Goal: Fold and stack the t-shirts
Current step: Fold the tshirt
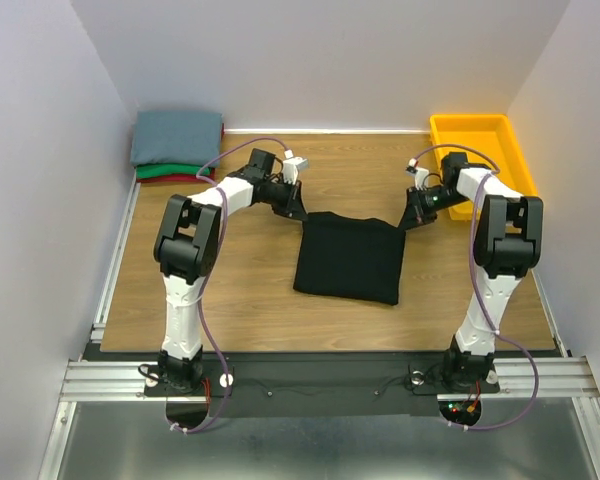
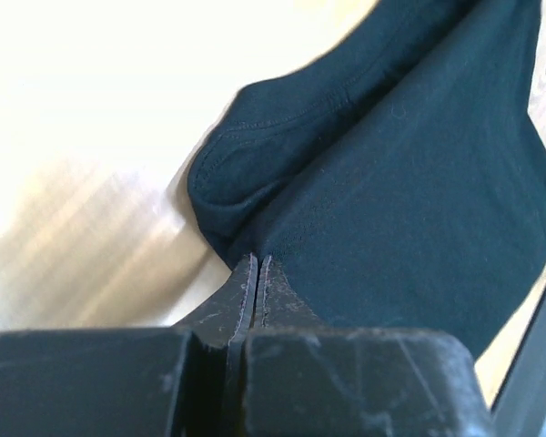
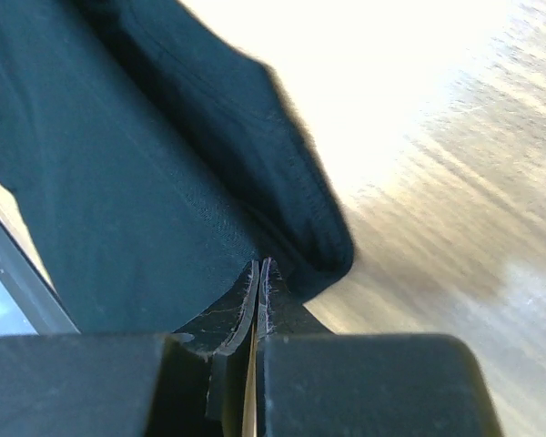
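T-shirts: the black t-shirt [image 1: 350, 258] is laid flat in the middle of the desk [image 1: 230, 290], between the two arms. It looks partly folded, into a blocky shape.
Stack: a grey-blue t-shirt [image 1: 177, 135] is piled on a green t-shirt [image 1: 168, 170] and a red t-shirt [image 1: 176, 179] in the far left corner of the desk, well apart from the black one.
Left side: the left tool [image 1: 298, 210] is clenched tight at the far left corner of the black t-shirt. A bit of cloth seems to be pinched at its tips.
Right side: the right tool [image 1: 408, 222] is clenched tight too, at the far right corner. The hem seems to be caught at its tips.
Bin: a yellow bin [image 1: 475, 150] is set at the far right of the desk and is not touched.
How the cloth will act: it is judged to be soft, light and floppy. It will likely sag and bunch up if it is lifted at one spot only.
Where it should be held: at two corners of the same edge, with all layers pinched together, so the fold is kept neat.
Step in hand: a fold of the far edge toward the near edge is likely being set up. The stacking is not yet done.
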